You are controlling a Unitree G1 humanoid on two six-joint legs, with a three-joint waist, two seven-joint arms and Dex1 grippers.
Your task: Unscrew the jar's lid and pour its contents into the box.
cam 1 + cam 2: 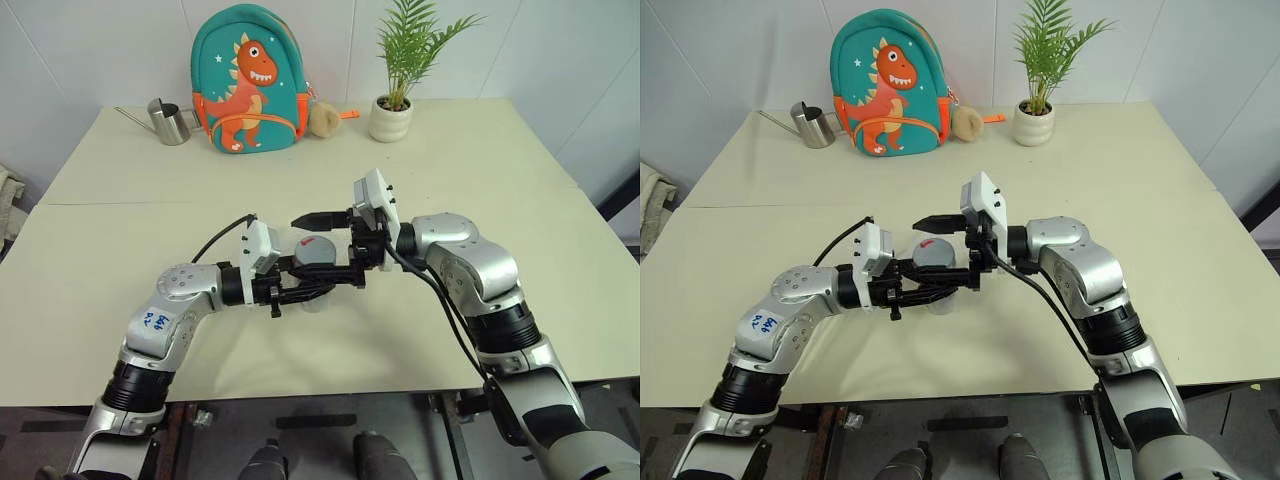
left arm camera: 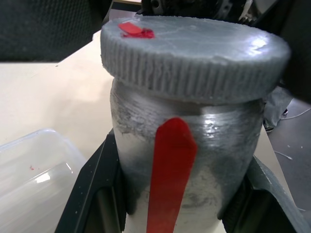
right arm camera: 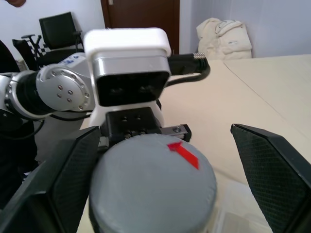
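My left gripper (image 1: 312,288) is shut on the jar (image 2: 131,141), a clear jar with a red stripe down its side, and holds it upright over the middle of the table. The grey ribbed lid (image 1: 318,250) sits on the jar, a red mark on its top. My right gripper (image 1: 322,250) reaches in from the right at lid height and is open, one finger (image 3: 58,179) on each side of the lid (image 3: 150,189). There is a clear gap to the far finger (image 3: 272,170). The clear box (image 2: 34,174) lies on the table just below and beside the jar.
Along the table's far edge stand a steel watering can (image 1: 170,121), a teal dinosaur backpack (image 1: 247,80), a small beige ball (image 1: 323,119) and a potted plant (image 1: 392,112). A seam (image 1: 120,203) runs across the tabletop. An office chair (image 3: 56,29) stands beyond the table.
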